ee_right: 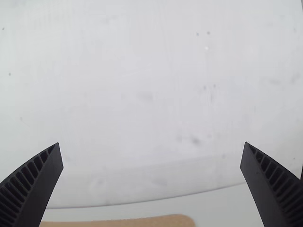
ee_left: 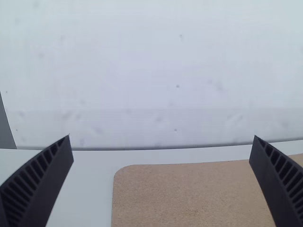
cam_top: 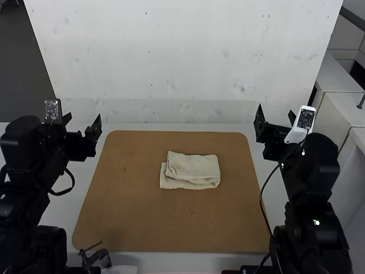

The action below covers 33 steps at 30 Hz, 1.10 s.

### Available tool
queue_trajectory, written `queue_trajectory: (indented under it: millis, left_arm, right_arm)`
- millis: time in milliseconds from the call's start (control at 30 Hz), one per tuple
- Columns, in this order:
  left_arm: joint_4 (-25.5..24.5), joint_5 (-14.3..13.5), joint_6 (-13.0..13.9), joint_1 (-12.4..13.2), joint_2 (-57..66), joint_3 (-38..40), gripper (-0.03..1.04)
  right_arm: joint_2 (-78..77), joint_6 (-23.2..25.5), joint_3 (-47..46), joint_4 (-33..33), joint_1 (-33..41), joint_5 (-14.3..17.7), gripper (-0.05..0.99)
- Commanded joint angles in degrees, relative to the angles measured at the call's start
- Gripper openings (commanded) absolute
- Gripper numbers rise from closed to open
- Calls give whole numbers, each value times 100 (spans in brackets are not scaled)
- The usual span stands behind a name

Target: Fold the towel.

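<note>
Towel (cam_top: 193, 170): folded into a compact, layered rectangle, lying flat near the middle of the brown board (cam_top: 142, 222) on the table (cam_top: 182, 127). Its long axis runs left to right, across the line between the two arms. A lower layer protrudes past the upper one at the left end and along the edge nearer the arm bases.

Left gripper (cam_top: 84, 119): fingers spread wide, nothing between them. Right gripper (cam_top: 275, 109): fingers likewise wide and empty. Both are clear of the towel, one out to each side of it.

Governing relation: from the right gripper, the towel lies inward to the left and back toward the bases; from the left gripper, inward to the right and back. In the high view the right gripper appears slightly nearer.

Status, as judged: folding is largely or wholly complete. If correction is required, align the upper layer with the protruding left end; the left gripper suits that end. Caution: pinching too deep may lift several layers together and open the fold.
</note>
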Motion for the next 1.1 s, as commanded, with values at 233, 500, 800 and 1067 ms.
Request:
queue_trajectory:
  millis: [233,500,800,1067]
  left_arm:
    - [319,-445,486,38,-609,-612,96]
    - [873,-278,697,73,-583,-973,96]
    - [873,-41,776,29,-565,-990,99]
    - [873,-41,776,29,-565,-990,99]
  right_arm:
    - [-82,-199,-535,666,-58,-30,96]
    - [-73,-401,-719,973,-67,-56,96]
    - [-21,-559,-746,868,-58,-293,96]
    - [-73,21,-843,833,21,-627,96]
